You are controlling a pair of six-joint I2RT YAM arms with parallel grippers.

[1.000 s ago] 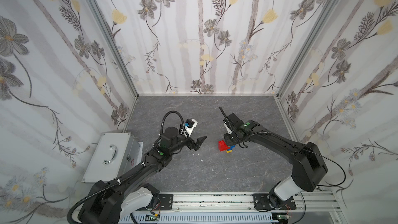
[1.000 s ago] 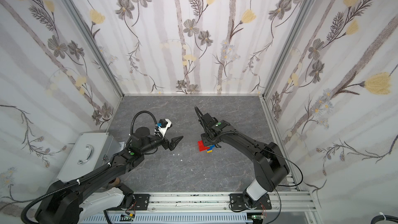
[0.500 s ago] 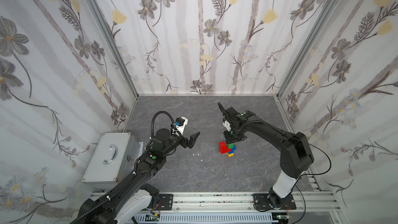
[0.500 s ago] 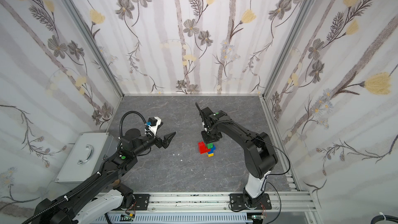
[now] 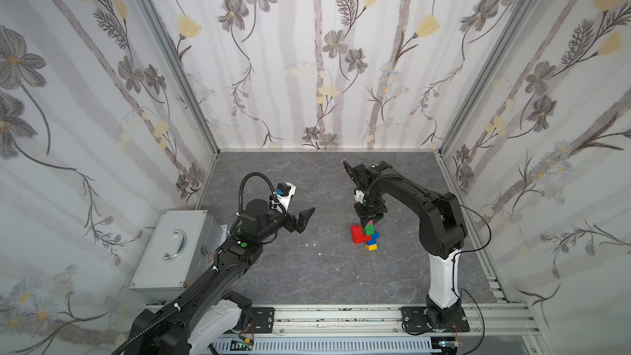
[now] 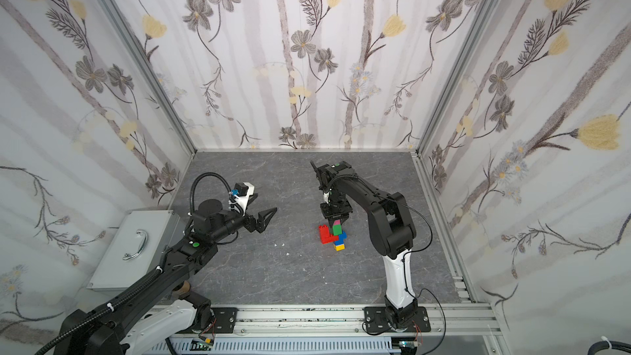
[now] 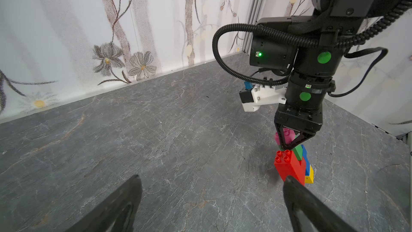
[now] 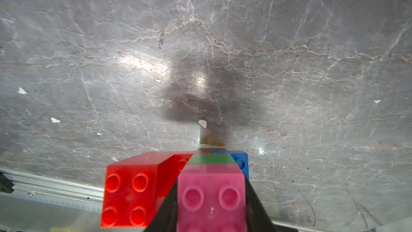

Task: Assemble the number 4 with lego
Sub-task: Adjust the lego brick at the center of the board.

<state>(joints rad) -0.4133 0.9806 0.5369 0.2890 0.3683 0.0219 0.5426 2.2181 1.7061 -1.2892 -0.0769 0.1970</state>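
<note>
Where the number 4 (image 5: 364,238) stands: upright on the grey marbled tabletop (image 5: 307,278), right of centre in both top views and at lower right in the left wrist view.
Column: pink brick (image 8: 211,193) on top, then the green brick (image 5: 368,230), blue bricks (image 5: 375,235) below it and the yellow brick (image 5: 371,246) at the foot.
Red arm (image 5: 356,233): L-shaped, studs up, joined to the column's left side in both top views.
Right gripper (image 5: 369,222): points straight down over the column, its black fingers (image 8: 256,204) tight against both sides of the pink brick, clamped on it.
Left gripper (image 5: 306,220): left of centre in both top views, well apart from the figure, raised off the tabletop, jaws spread wide.
Metal box (image 5: 174,247): lower left in both top views, beside the left arm, handle on its lid.
White flecks (image 5: 320,254): scattered on the tabletop between the two grippers.
</note>
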